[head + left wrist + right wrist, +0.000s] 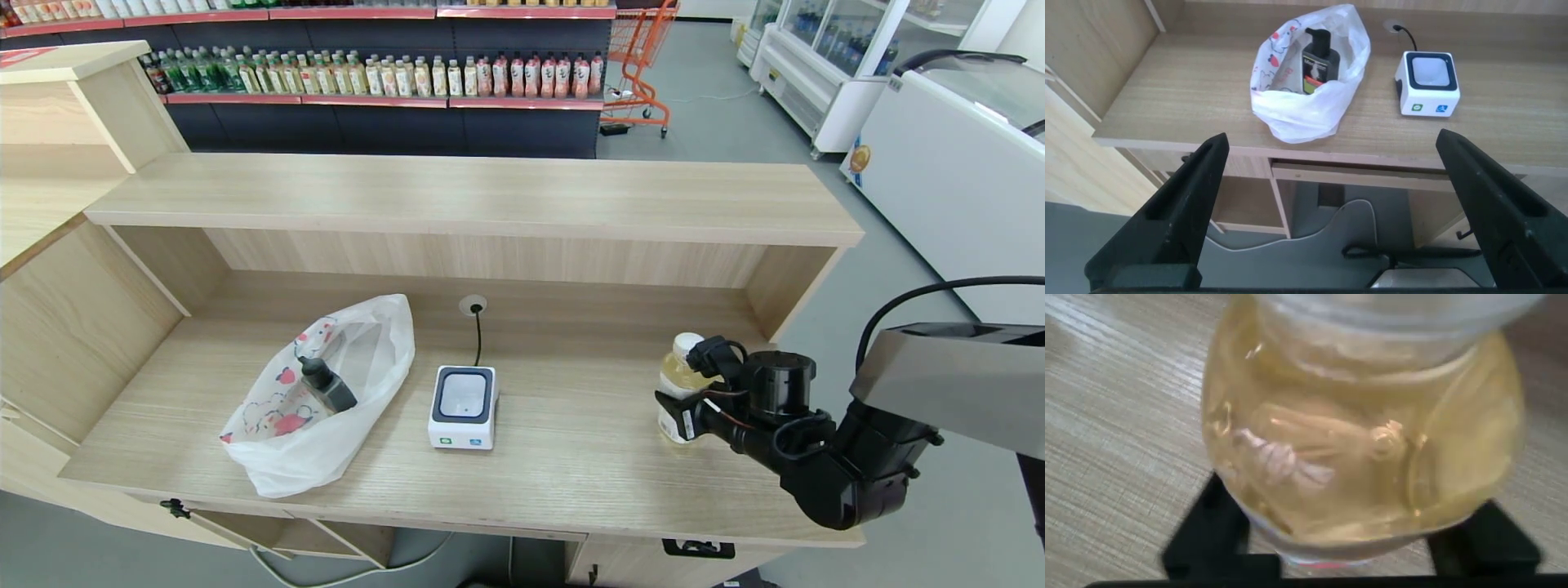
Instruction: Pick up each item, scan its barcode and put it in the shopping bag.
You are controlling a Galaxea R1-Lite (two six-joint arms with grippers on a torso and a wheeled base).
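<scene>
While the bottle (681,376) stands on the counter (571,465) right of the scanner (463,406), we see our right gripper (679,408) clasped around its lower half, a finger on either side.

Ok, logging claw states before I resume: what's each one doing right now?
Left claw: open, empty.
Right claw: closed on the clear plastic bottle of yellow drink standing on the wooden counter.

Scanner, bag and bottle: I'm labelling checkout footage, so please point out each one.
scanner (463,398): head view, on its dark top window.
bag (294,467): head view, on the white plastic at its near end.
bottle (677,379): head view, on the yellow body under the cap.
</scene>
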